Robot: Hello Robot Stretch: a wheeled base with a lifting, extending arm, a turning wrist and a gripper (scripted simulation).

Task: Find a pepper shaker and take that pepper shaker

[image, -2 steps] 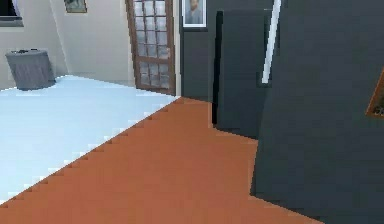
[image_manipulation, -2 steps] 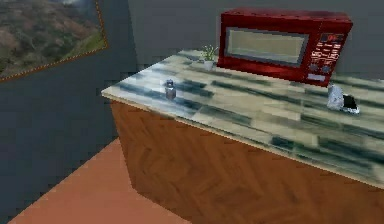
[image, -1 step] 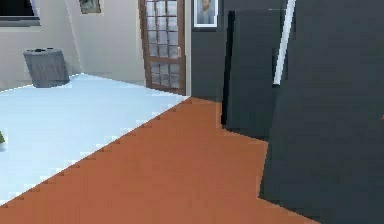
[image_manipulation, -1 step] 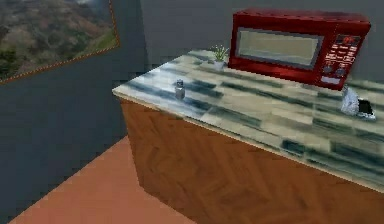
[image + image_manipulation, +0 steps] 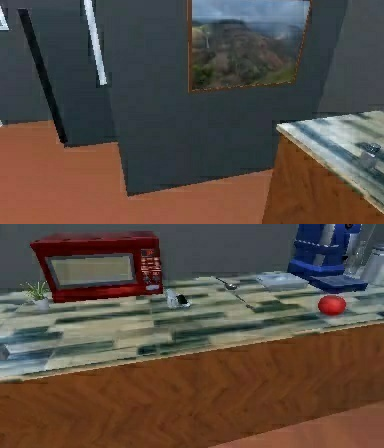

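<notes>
Arm side view: red microwave (image 5: pixel 98 266), red ball (image 5: pixel 332 305) on counter (image 5: pixel 150 329).

A wood-fronted counter (image 5: pixel 120 334) with a streaked grey-green stone top bore a red boxy microwave (image 5: pixel 98 266), a small dark-and-white object (image 5: pixel 178 298), perhaps a shaker, a blue appliance (image 5: pixel 322 254) and a red round fruit (image 5: pixel 332 305).

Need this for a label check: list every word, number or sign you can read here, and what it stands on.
Nothing here is legible.
Red microwave: marks on its control panel, too small to read.
Small dark-and-white thing on the counter: any label too small to read.
Framed landscape picture: no words or numbers.
</notes>
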